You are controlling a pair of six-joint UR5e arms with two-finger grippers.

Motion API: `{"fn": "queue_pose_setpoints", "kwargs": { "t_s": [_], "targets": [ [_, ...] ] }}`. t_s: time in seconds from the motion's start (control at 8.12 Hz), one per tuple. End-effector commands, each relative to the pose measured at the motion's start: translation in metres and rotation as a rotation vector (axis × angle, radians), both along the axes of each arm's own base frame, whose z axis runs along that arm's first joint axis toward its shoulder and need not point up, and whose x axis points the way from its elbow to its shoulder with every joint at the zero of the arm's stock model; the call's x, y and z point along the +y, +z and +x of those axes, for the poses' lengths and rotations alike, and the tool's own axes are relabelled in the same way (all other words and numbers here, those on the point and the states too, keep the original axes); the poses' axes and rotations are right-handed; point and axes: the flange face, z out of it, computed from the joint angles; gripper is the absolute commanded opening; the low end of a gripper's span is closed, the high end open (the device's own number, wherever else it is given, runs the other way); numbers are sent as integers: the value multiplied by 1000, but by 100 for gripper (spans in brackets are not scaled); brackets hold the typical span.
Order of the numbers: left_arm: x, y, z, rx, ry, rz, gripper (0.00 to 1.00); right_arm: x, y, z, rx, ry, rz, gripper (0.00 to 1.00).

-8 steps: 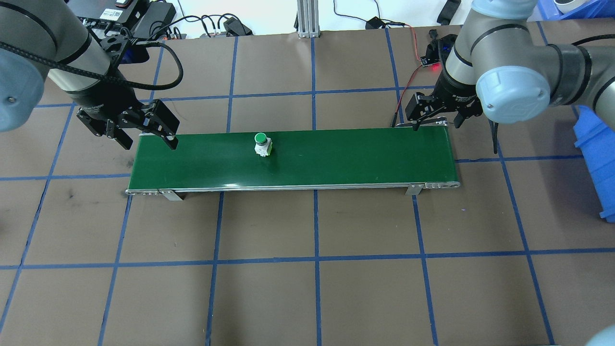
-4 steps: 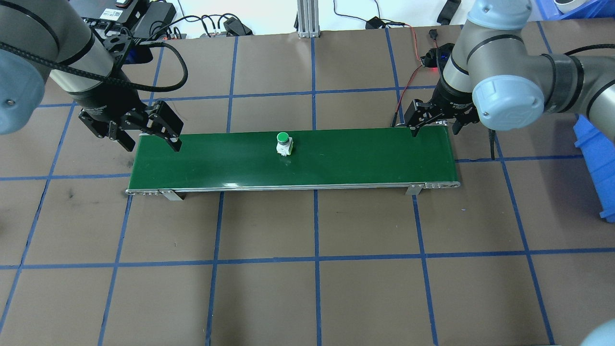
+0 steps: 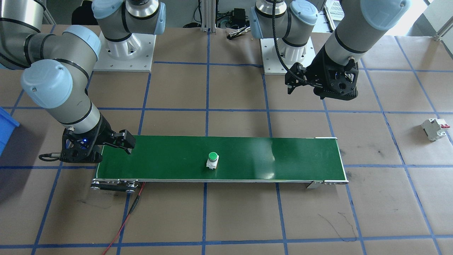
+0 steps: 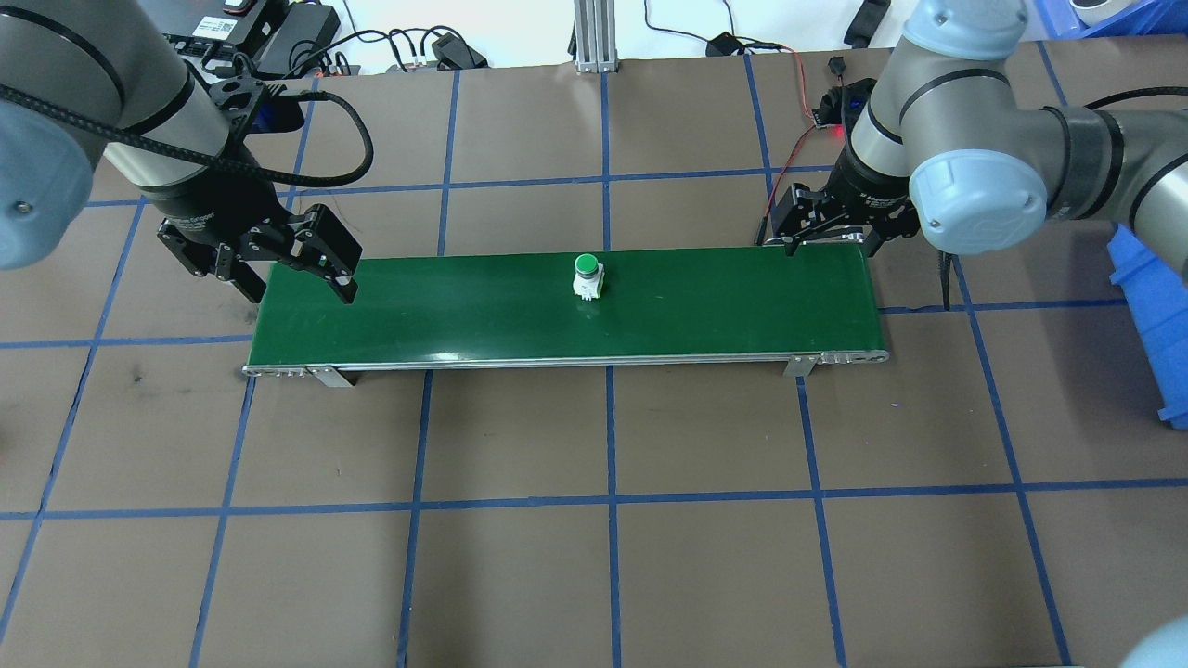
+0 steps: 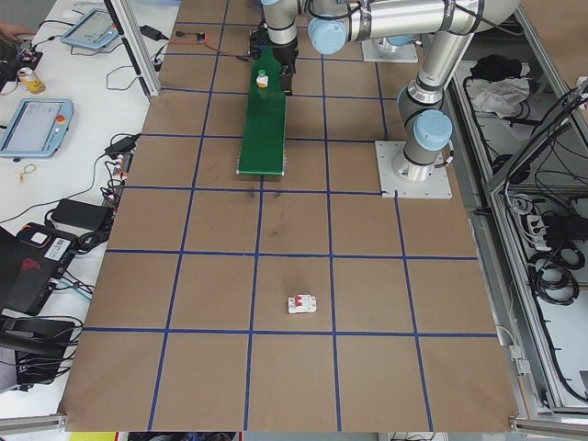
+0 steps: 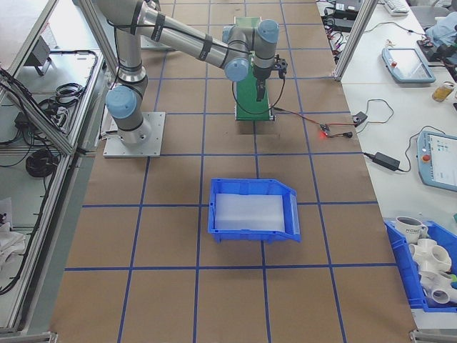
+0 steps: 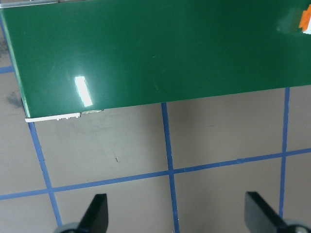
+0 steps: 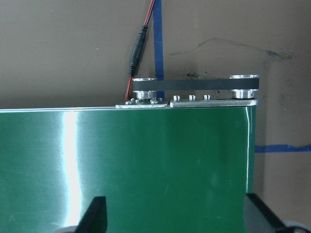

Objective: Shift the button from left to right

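Note:
The button (image 4: 586, 276), green cap on a white body, stands upright near the middle of the green conveyor belt (image 4: 705, 306); it also shows in the front view (image 3: 212, 160). An orange corner of the button (image 7: 305, 19) peeks in at the left wrist view's top right. My left gripper (image 4: 302, 278) hangs open over the belt's left end, holding nothing. My right gripper (image 4: 832, 243) is open at the far side of the belt's right end, also holding nothing. Both stand well apart from the button.
A white circuit breaker with a red switch (image 3: 435, 129) lies on the table beyond the belt's left end. A blue bin (image 4: 1155, 306) sits at the right edge. A red-and-black cable (image 4: 789, 158) runs to the belt's right end.
The button has travelled rightward along the belt, from left of centre to about the middle. My left gripper shifted slightly. The right gripper barely moved.

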Motion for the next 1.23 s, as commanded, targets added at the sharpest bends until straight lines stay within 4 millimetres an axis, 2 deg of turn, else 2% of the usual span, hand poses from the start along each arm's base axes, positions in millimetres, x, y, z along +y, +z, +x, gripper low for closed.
{"fn": "queue_pose_setpoints", "kwargs": {
  "t_s": [0.0, 0.12, 0.49, 0.74, 0.86, 0.99, 1.11],
  "targets": [
    [1, 1, -1, -1, -2, -4, 100, 1, 4, 14, -47, -106, -12, 97],
    [3, 6, -1, -2, -2, -16, 100, 1, 5, 19, -47, -147, -19, 97],
    [2, 3, -1, 1, -6, -12, 100, 3, 11, 40, -71, -144, -48, 99],
    [1, 2, -1, 1, -6, -9, 100, 5, 18, 75, -82, -142, -91, 100],
    [2, 3, -1, -1, -8, -11, 100, 4, 17, 86, -92, -165, -105, 100],
    [2, 3, -1, -1, -10, -12, 100, 2, 11, 98, -111, -150, -115, 100],
    [2, 2, -1, 0, -10, -9, 100, -1, -4, 102, -98, -141, -100, 100]
  ]
}}
